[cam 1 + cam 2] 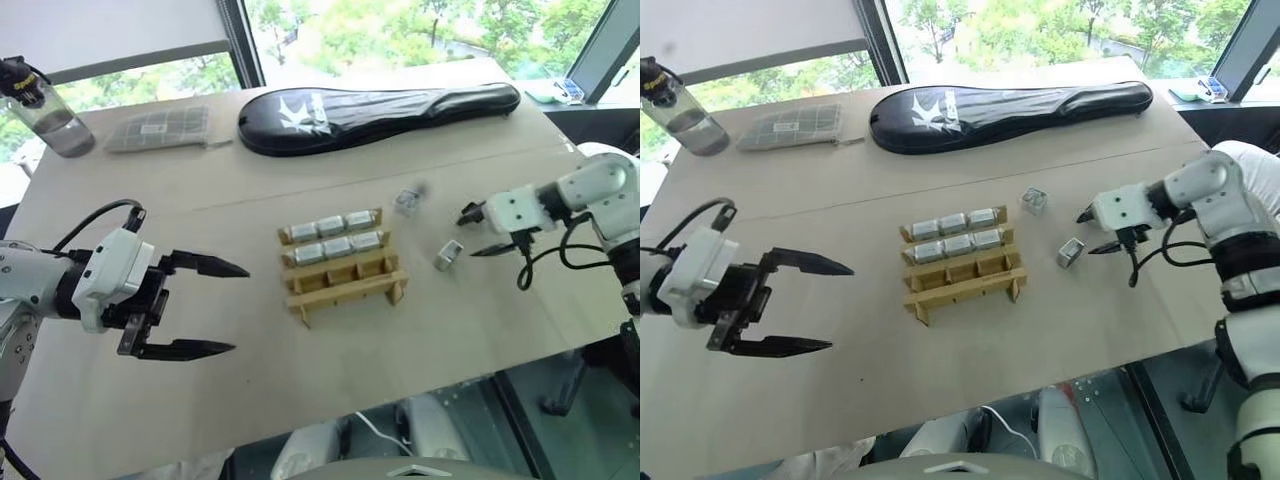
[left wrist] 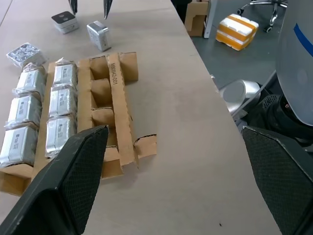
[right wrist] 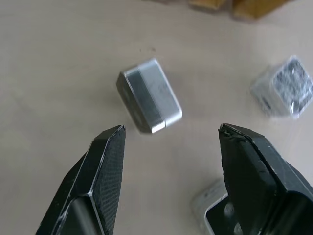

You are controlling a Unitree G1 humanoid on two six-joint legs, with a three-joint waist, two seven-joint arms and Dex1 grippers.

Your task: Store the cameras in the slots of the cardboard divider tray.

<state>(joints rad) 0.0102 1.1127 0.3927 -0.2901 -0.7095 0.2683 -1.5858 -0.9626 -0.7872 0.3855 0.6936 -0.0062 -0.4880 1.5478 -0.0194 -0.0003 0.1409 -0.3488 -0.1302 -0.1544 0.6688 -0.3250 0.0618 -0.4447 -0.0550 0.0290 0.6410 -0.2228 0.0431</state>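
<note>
Partly obscured items: a loose camera (image 3: 216, 213) at the right gripper's fingertip is cut off by the frame edge in the right wrist view, so its faces cannot be read. A wrapped camera (image 1: 409, 198) at the tray's 2 o'clock looks blurred in the head view. The bottle (image 1: 45, 110) at the table's far-left corner is cropped by the frame.

Task items: the cardboard divider tray (image 1: 345, 277) sits mid-table. Its two far rows each hold three wrapped cameras (image 1: 331, 225); the nearest row of three slots stands empty. A bare silver camera (image 1: 449, 255) lies at the tray's 3 o'clock, apart from it.

Grippers: the left gripper (image 1: 205, 307) hangs at the tray's 9 o'clock, well apart, fingers spread wide and holding nothing. The right gripper (image 1: 480, 231) is just beside the bare camera at its 2 o'clock, fingers parted with nothing between them.

Clearance: bare table (image 1: 430, 340) surrounds the tray on its near and left sides. The near table edge lies at the tray's 6 o'clock. A black racket case (image 1: 380, 112) and a flat grey gridded case (image 1: 158, 128) lie along the far side.

Markings: one tray slat carries print starting "M8054", the remainder unclear. The racket case shows a white logo, not legible.
</note>
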